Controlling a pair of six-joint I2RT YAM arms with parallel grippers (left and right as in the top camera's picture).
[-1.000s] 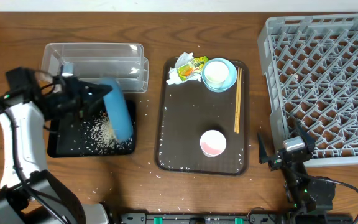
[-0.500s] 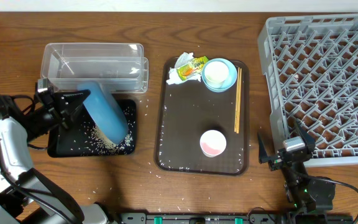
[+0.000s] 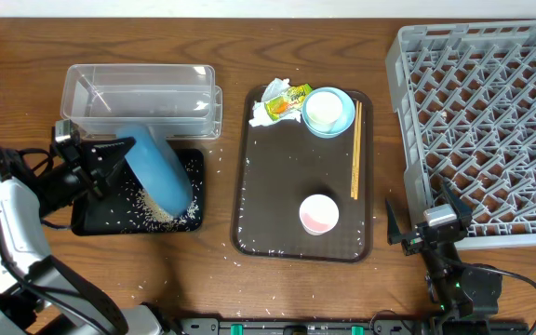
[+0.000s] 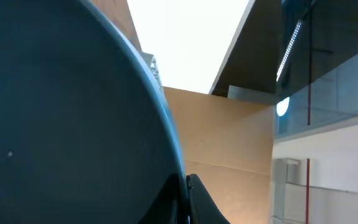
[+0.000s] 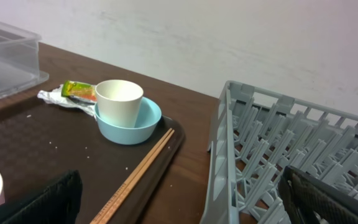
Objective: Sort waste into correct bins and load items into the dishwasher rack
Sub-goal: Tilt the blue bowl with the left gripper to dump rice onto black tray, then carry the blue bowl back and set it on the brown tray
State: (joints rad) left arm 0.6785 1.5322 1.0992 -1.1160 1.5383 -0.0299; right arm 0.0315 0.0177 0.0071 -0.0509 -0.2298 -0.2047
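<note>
- Over the shallow black tray (image 3: 89,223), the left gripper (image 3: 117,154) was clamped tight on the rim of the large blue bowl (image 3: 159,172), which stood tipped on edge with its low side toward the rice grains (image 3: 154,207) heaped in the tray.
- Against one second earlier: the left arm had swung out to the left and lower, and the bowl had turned from leaning over the tray's right edge to slanting across its middle. Over the last half second there was hardly any change.
- Left wrist view: the bowl's dark blue wall (image 4: 61,112) filled most of the picture, with one finger pressed against its rim.
- The clear tub (image 3: 142,93) stood just behind the black tray, touching the bowl's upper end or nearly so; I could not tell which.
- No stray grains lay on the wood between the black tray and the brown serving tray (image 3: 277,186).
- On the serving tray, unchanged: white cup (image 3: 322,109) inside the small light-blue bowl (image 3: 344,121), wrapper (image 3: 283,105) and napkin (image 3: 274,88) beside it, chopsticks (image 3: 355,149) along the right edge, pink cup (image 3: 318,214) near the front.
- The right gripper (image 3: 423,220) rested by the dishwasher rack (image 3: 491,121)'s near corner, unmoved, jaws spread wide and holding nothing.
</note>
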